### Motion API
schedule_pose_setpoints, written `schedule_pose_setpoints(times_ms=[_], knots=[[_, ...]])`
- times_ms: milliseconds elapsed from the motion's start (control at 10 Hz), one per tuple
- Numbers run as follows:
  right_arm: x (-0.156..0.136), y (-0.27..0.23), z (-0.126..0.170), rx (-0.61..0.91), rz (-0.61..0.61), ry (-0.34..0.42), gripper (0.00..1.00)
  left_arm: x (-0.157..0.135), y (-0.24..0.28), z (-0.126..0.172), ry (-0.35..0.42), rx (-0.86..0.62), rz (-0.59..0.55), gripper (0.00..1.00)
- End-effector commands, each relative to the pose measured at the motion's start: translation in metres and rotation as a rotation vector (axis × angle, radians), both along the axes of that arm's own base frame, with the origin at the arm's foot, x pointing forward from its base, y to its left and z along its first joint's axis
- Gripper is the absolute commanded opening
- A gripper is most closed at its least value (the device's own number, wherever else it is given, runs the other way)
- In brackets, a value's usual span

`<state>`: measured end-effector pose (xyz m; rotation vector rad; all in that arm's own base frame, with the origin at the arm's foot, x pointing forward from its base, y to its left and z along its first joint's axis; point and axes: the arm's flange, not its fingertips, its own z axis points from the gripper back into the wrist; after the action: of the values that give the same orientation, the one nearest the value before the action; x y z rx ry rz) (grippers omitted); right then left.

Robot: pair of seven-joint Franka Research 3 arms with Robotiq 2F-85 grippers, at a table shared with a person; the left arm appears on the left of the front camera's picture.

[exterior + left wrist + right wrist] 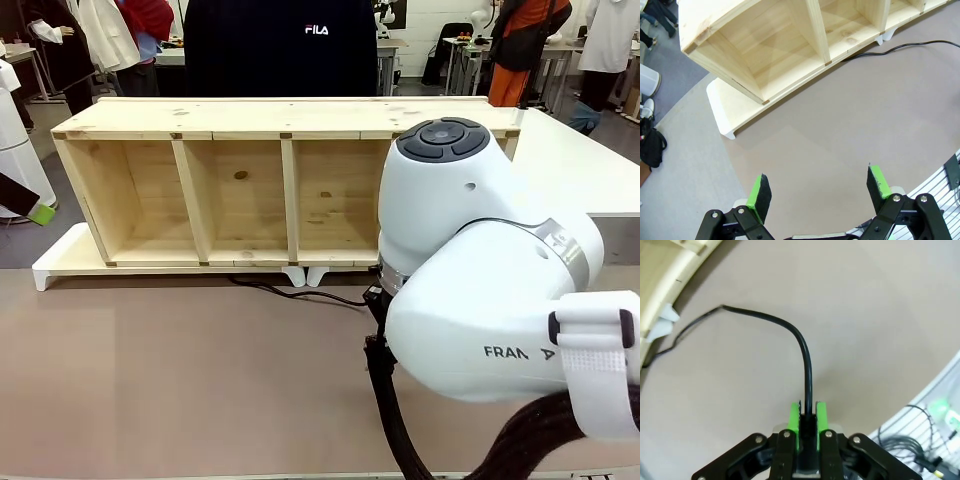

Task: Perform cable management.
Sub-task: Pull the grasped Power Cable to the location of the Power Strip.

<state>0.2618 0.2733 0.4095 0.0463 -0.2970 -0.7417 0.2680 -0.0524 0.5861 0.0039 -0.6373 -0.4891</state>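
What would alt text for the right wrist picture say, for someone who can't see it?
The right gripper has its green pads shut on a thin black cable. The cable rises from the pads, bends left and trails across the brown table toward the shelf's pale base at the upper left.

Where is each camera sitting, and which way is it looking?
Front view: between the arms, facing across the table at the wooden shelf and a person; right arm shows.
Left wrist view: looks down at table and shelf; open left gripper shows.
Right wrist view: looks down at the table; right gripper pinches the cable.
Shared: all three show the cable.
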Motion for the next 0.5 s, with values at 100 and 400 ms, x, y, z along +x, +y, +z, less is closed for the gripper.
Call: schedule_pose_setpoints(times_ms=[100,400], knots=[[-0.0041,0.0018,0.0000,-0.013,0.003,-0.001,0.16,0.0004,-0.0003,0.0002,-0.002,-0.003,-0.003,1.00],[-0.0041,0.0018,0.0000,-0.013,0.003,-0.001,0.16,0.0004,-0.0003,0.0002,-0.002,-0.003,-0.003,1.00]])
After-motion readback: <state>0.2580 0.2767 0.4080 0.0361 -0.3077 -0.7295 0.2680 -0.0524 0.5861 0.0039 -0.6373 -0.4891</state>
